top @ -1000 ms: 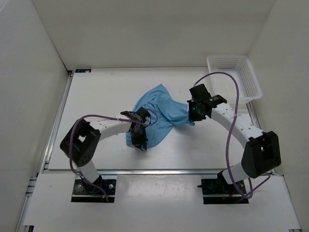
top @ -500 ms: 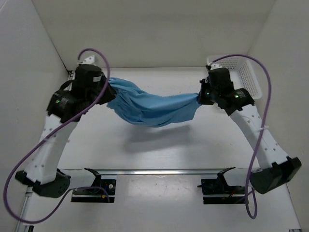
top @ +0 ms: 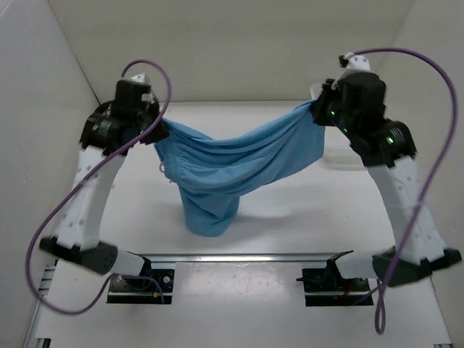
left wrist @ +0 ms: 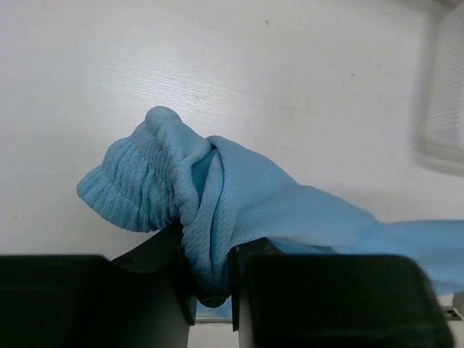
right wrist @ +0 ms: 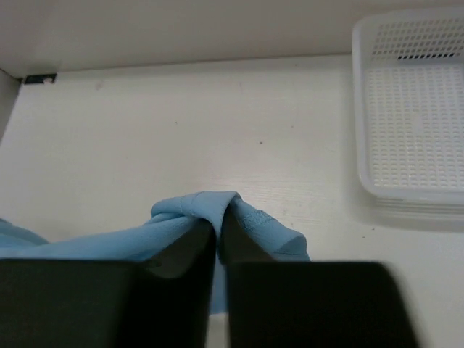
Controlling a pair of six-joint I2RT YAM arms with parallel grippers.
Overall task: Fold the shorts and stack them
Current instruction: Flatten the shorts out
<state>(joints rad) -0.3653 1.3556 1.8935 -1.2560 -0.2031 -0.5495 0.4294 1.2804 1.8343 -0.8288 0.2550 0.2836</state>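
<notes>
The light blue shorts (top: 232, 163) hang in the air between both raised arms, sagging in the middle, with one leg drooping to the table near the front (top: 209, 214). My left gripper (top: 158, 127) is shut on the gathered elastic waist (left wrist: 156, 177), bunched between its jaws. On the other side my right gripper (top: 316, 110) is shut on a thin fold of the fabric (right wrist: 217, 210) at the shorts' other end. Both grippers are high above the table.
A white mesh basket (right wrist: 413, 123) stands at the table's back right, partly hidden behind the right arm in the top view. White walls enclose the table on three sides. A metal rail (top: 239, 256) runs along the near edge.
Both arms have risen from the table and spread apart, carrying the shorts up from a crumpled heap. The cloth now hangs stretched between them, higher than half a second ago.
</notes>
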